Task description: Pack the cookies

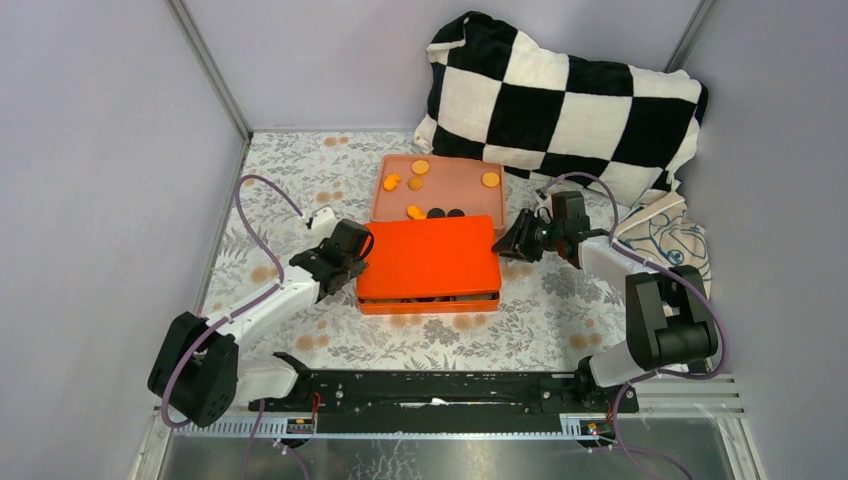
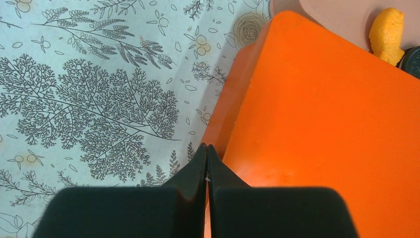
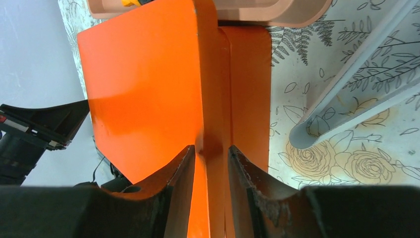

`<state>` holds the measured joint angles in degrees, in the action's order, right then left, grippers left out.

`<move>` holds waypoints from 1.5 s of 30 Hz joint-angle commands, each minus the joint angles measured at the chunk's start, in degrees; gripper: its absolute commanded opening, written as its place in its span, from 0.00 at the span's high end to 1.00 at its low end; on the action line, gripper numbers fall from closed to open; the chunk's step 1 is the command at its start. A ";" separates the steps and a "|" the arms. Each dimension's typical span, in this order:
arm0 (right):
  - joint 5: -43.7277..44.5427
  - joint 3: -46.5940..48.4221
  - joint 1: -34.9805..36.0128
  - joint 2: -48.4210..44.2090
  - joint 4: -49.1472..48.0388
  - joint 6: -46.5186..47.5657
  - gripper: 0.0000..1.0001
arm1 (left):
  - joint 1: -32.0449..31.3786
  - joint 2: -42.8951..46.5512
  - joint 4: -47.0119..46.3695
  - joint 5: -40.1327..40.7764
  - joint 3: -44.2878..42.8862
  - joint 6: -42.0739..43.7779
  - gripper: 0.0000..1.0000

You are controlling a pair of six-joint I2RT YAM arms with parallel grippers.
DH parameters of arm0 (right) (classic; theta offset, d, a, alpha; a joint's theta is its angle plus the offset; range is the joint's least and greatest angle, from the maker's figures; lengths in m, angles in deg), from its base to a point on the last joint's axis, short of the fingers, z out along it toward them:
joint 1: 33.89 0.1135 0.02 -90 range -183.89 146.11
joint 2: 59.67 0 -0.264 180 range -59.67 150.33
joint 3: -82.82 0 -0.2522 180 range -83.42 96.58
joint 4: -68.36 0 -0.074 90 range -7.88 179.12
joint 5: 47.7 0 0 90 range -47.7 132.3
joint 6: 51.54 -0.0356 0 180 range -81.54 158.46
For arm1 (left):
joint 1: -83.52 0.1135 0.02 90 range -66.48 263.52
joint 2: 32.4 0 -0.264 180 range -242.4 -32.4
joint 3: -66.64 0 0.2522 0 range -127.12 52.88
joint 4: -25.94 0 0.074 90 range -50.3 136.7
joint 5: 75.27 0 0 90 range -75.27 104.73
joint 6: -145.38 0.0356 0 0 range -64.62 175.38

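Observation:
An orange box (image 1: 428,290) with its orange lid (image 1: 430,255) on sits mid-table. Behind it a pink tray (image 1: 455,183) holds several orange cookies (image 1: 420,167) and two black ones (image 1: 436,212). My left gripper (image 1: 360,247) is shut and empty, its tips (image 2: 206,147) at the lid's left edge (image 2: 317,124). An orange cookie (image 2: 387,34) shows beyond the lid. My right gripper (image 1: 505,243) is at the lid's right end. In the right wrist view it (image 3: 210,148) straddles the lid's side rim (image 3: 213,99), part open.
A black-and-white checked pillow (image 1: 560,100) lies at the back. A printed cloth (image 1: 665,235) lies at the right, a small white object (image 1: 322,216) at the left. Grey walls enclose the floral table cover (image 1: 540,310). A purple cable (image 3: 346,84) runs near my right gripper.

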<state>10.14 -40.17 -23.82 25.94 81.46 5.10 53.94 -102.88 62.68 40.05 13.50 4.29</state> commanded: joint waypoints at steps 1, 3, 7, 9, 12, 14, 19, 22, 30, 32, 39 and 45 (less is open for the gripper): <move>-5.68 1.53 -0.05 1.48 -2.78 0.02 0.62 | -0.32 -1.52 -1.98 -1.21 0.74 -0.14 1.00; -7.37 1.49 0.00 1.67 -3.77 -0.48 0.62 | -0.31 -1.65 -2.22 -1.32 0.82 -0.14 1.00; -10.26 0.58 0.03 -0.30 -5.57 -1.93 0.63 | -0.28 -1.34 -2.18 -1.12 1.07 -0.06 1.00; -12.37 0.44 0.00 -1.03 -6.07 -2.41 0.63 | -0.30 -1.08 -2.44 -1.14 1.23 0.02 1.00; -14.86 0.28 0.04 -0.46 -6.77 -3.36 0.64 | -0.25 -1.20 -2.89 -1.43 1.45 0.03 1.00; -14.81 0.22 0.12 0.01 -6.23 -3.55 0.64 | -0.31 -1.51 -3.10 -1.69 1.48 0.04 1.00; -4.88 0.96 0.21 -1.00 3.07 1.46 0.63 | -0.28 -1.30 -3.10 -1.82 1.87 0.11 1.00; -1.75 0.40 0.19 -1.80 3.35 1.70 0.63 | -0.34 -0.93 -3.23 -1.77 2.03 0.20 1.00; 3.95 -0.23 0.13 -2.49 4.14 2.31 0.61 | -0.30 -0.74 -3.00 -1.78 1.88 0.29 1.00; 3.07 -0.81 0.19 -1.45 3.82 2.36 0.61 | -0.26 -0.66 -3.06 -1.77 1.97 0.29 1.00; 1.90 -1.68 0.19 -0.04 2.61 2.69 0.61 | -0.30 -1.29 -3.28 -1.90 1.88 0.29 1.00; -0.67 -1.86 0.17 -0.05 1.38 2.84 0.61 | -0.30 -1.27 -3.54 -1.85 1.96 0.47 1.00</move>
<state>10.34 -41.68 -23.82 25.70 83.14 6.56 53.94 -104.12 61.85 38.70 14.68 4.35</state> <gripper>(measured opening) 0.386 0.001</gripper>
